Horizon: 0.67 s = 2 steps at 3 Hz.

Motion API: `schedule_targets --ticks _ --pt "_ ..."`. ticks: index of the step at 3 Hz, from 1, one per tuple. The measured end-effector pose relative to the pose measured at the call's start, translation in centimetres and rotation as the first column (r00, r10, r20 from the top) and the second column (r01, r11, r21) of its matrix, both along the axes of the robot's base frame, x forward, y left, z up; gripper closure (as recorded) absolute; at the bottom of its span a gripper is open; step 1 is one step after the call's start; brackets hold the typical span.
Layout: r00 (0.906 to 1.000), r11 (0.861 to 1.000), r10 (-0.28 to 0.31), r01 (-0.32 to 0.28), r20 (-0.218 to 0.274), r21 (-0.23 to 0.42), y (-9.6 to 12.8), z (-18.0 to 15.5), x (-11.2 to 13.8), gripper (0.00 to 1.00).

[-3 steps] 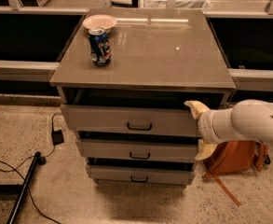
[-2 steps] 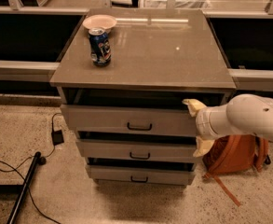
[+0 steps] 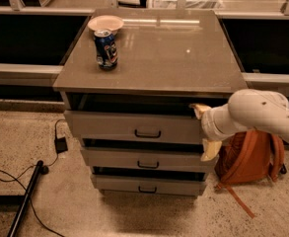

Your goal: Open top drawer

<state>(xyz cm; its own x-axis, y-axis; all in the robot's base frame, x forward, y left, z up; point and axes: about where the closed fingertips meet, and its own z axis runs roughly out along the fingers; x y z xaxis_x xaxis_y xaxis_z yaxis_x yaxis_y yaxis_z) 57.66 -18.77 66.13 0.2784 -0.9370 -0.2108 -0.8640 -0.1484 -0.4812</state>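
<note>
The top drawer [image 3: 114, 126] is the widest grey front under the tabletop, with a small dark loop handle [image 3: 148, 133] at its middle. It stands pulled out a little, with a dark gap above its front. My gripper [image 3: 205, 130] is at the right end of this drawer front, on a white arm [image 3: 262, 115] reaching in from the right. It is open: one cream finger [image 3: 199, 109] sits above the front's top edge and the other hangs below its bottom edge. Whether they press on the front I cannot tell.
Two narrower drawers [image 3: 148, 159] sit below the top one. A blue soda can [image 3: 106, 49] and a pale bowl [image 3: 105, 22] stand on the cabinet top [image 3: 183, 53] at the back left. An orange backpack [image 3: 250, 157] leans at the right. Cables and a black pole [image 3: 25, 196] lie on the floor at the left.
My gripper and arm have shifted slightly left, closer onto the drawer front's right end. The drawer shows no clear movement.
</note>
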Motion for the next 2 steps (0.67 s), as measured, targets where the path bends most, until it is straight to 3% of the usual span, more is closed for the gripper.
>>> schedule_targets --ticks 1,2 --pt "0.9991 1.0 -0.014 0.014 -0.04 -0.012 0.29 -0.8 0.53 0.0" --pt "0.9976 1.0 -0.02 0.02 -0.066 -0.006 0.5 -1.21 0.52 0.18"
